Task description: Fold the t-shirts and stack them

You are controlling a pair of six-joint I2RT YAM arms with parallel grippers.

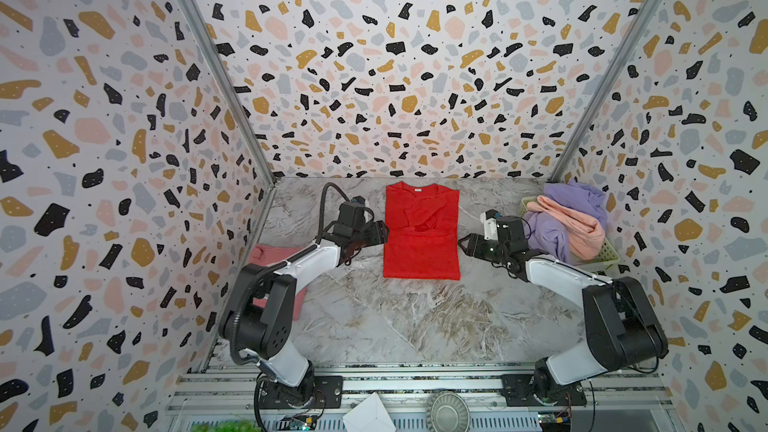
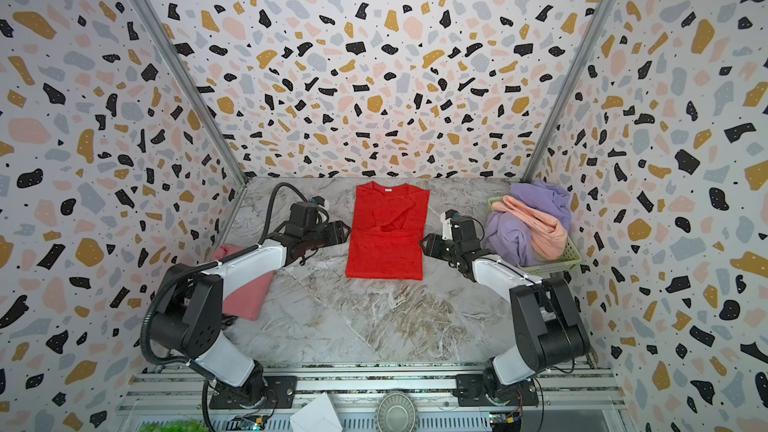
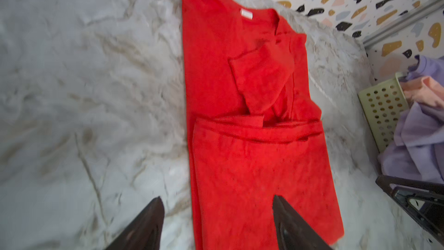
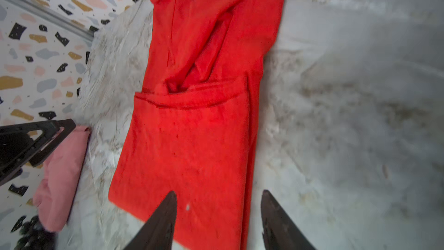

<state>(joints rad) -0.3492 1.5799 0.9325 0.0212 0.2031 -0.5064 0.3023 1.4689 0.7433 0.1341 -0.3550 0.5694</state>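
In both top views a bright red t-shirt (image 1: 422,238) lies flat at the middle back of a grey-white marble-patterned tabletop (image 1: 415,326). Its sides are folded in and its lower part is folded up to the middle. A small white neck label (image 1: 417,190) sits at the collar; no writing on it can be read. The left gripper (image 1: 385,233) hangs just beside the shirt's left edge and the right gripper (image 1: 462,243) just beside its right edge, both with jaws spread and holding nothing. A folded dusty pink t-shirt (image 2: 249,297) lies by the left wall, partly hidden by the left arm. At the back right a pale green basket (image 1: 604,259) holds a crumpled lavender t-shirt (image 1: 577,197) and a peach t-shirt (image 1: 582,230). Terrazzo-print walls (image 1: 395,56) in black, ochre, pink and grey close in three sides.

Left wrist view: two dark fingers (image 3: 144,227) stand apart over the red shirt's edge and bare marble. The label shows as a blank white patch.

Right wrist view: dark fingers (image 4: 158,224) stand likewise apart over the shirt's other edge. Beyond it lies the pink shirt, and beside that a dark blurred cluster (image 4: 33,235), possibly grapes.
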